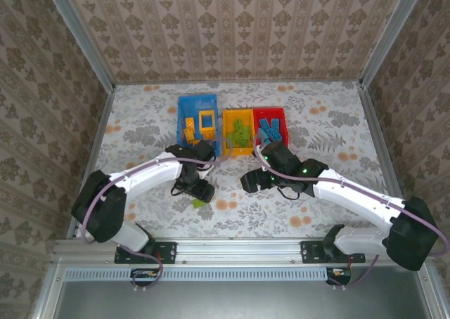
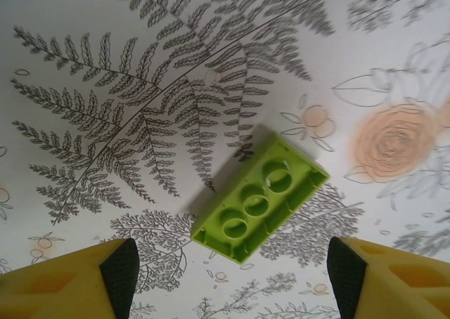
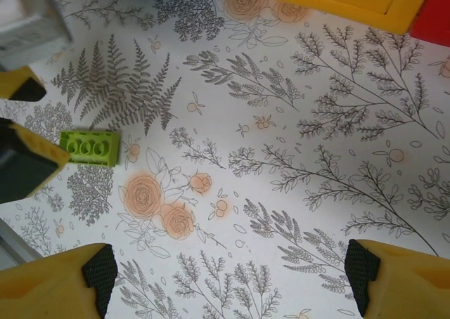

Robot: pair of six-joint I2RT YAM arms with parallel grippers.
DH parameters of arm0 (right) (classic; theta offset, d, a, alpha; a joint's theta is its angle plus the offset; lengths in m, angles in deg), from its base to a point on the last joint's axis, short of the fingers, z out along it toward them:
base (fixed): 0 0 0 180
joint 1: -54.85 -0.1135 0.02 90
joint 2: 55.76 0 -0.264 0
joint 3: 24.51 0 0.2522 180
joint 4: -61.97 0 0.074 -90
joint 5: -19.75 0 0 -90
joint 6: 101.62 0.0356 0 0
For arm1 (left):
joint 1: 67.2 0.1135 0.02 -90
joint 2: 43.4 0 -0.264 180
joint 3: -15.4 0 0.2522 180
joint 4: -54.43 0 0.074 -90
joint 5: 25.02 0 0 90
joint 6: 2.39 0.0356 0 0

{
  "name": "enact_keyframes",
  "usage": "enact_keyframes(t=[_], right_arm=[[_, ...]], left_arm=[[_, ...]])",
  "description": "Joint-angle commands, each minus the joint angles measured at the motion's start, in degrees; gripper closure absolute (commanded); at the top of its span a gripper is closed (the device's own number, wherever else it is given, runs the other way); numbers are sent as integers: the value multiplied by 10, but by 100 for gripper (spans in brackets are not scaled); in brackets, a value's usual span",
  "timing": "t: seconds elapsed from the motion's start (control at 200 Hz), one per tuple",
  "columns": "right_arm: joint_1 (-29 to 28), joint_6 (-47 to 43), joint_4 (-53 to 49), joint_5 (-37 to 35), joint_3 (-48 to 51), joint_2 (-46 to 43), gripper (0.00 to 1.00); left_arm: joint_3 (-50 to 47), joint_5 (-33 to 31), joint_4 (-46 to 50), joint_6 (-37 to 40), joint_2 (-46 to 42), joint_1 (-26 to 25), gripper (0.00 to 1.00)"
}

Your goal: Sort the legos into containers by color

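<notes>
From above, my left pincer (image 1: 199, 190) hangs by the tabletop's (image 1: 140, 122) near edge, with the lime brick (image 1: 199, 204) a speck beside it. My left wrist view shows it hollow side up on the cloth, untouched between my spread fingers (image 2: 119, 270). Toward the far edge stand the blue bin (image 1: 181, 119), yellow bin (image 1: 226, 133) and red bin (image 1: 281, 119) (contents plain from above). My right pincer (image 3: 228, 270) gapes over bare cloth.
</notes>
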Motion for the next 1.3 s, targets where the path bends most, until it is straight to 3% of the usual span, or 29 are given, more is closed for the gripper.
enact_keyframes(t=[0.0,0.425,0.67,0.98,1.15,1.295], right_arm=[[-3,11,23,18,-8,8,13],[-4,36,28,9,-13,23,13],[-3,41,28,2,-5,20,13],[-2,38,31,8,-6,18,14],[18,39,27,4,-4,-23,14],[76,68,26,-2,2,-73,15]], left_arm=[[13,-7,2,23,25,-7,25],[43,29,13,62,118,-33,24],[36,34,18,16,124,-53,37],[51,-18,2,-50,126,-75,65],[104,-40,18,-70,98,-75,68],[234,-38,57,-71,102,-63,67]])
